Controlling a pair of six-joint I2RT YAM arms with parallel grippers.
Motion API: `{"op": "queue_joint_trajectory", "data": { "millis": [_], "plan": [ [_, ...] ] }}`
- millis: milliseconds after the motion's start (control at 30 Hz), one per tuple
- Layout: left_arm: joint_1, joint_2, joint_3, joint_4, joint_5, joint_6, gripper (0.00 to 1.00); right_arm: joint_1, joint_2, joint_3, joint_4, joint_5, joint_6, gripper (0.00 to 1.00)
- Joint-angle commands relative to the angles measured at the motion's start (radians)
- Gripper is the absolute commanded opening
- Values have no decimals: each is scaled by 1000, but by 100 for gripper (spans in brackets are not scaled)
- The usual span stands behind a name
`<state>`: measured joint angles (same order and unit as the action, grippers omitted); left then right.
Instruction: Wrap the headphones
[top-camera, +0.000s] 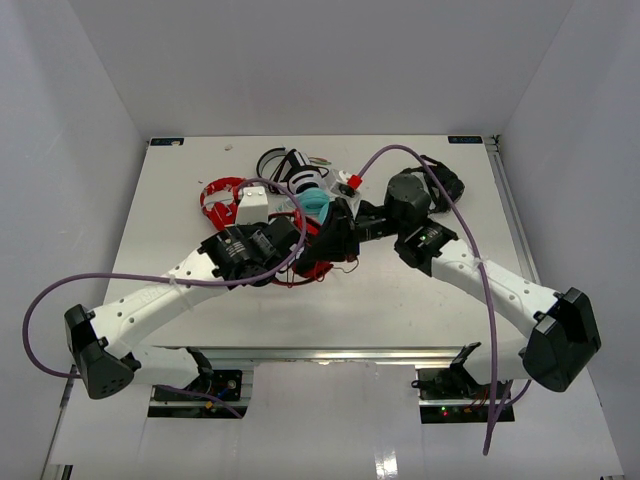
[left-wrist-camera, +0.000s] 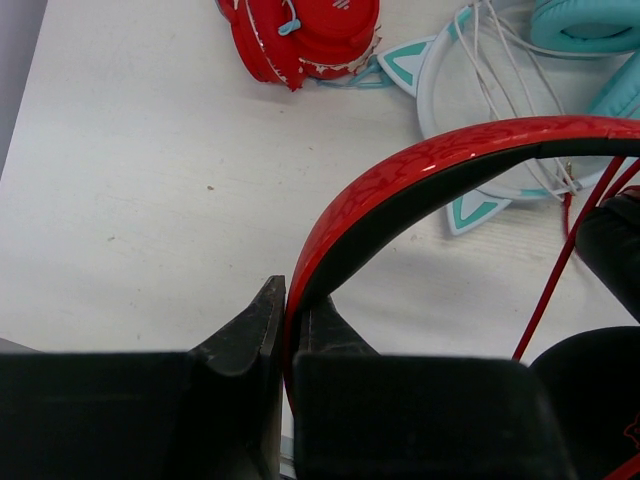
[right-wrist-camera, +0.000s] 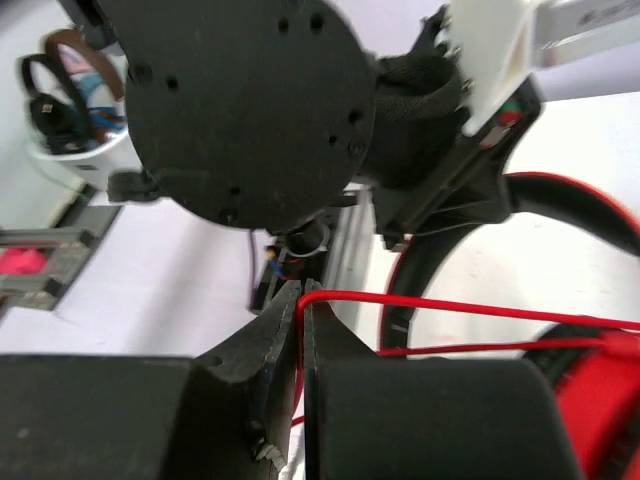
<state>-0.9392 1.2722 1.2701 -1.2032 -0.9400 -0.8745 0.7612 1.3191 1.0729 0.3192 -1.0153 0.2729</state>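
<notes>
The headphones (top-camera: 322, 252) hang in the air over mid-table between my two grippers, mostly hidden by them in the top view. My left gripper (left-wrist-camera: 290, 295) is shut on the red-and-black headband (left-wrist-camera: 420, 170), which arches up and to the right from the jaws. Its thin red cable (left-wrist-camera: 555, 270) runs down beside a black ear cup (left-wrist-camera: 590, 400). My right gripper (right-wrist-camera: 302, 295) is shut on the red cable (right-wrist-camera: 450, 303), which bends over at the jaw tips and stretches right toward the red ear cup (right-wrist-camera: 600, 400) and the headband (right-wrist-camera: 580, 205). The left arm's black wrist (right-wrist-camera: 250, 100) looms just beyond.
A smaller all-red pair (left-wrist-camera: 300, 35) and a teal-and-white cat-ear pair (left-wrist-camera: 440, 90) lie just beyond the headband. In the top view a black-and-white pair (top-camera: 285, 162) and a black headset (top-camera: 440, 180) crowd the far middle. Purple arm cables (top-camera: 480, 260) loop overhead.
</notes>
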Motion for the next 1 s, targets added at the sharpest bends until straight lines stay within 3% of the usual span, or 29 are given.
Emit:
{"op": "queue_joint_trajectory", "data": {
  "millis": [0,133,233,300,800,967],
  "plan": [
    [28,-9,66,27,-26,-4,0,20,17,-47,489,-251,303,8],
    [28,-5,92,21,-16,-12,0,18,98,-102,950,-305,703,8],
    [28,-9,104,16,-13,-18,0,18,199,-85,1437,-311,1087,9],
    [28,-8,117,13,-11,-15,0,23,267,-35,1570,-316,1189,9],
    [28,75,265,-28,-11,-8,0,67,287,-18,1569,-325,1154,17],
    [28,84,301,-47,-17,-17,0,71,261,-48,1571,-290,1116,10]
  ]
}}
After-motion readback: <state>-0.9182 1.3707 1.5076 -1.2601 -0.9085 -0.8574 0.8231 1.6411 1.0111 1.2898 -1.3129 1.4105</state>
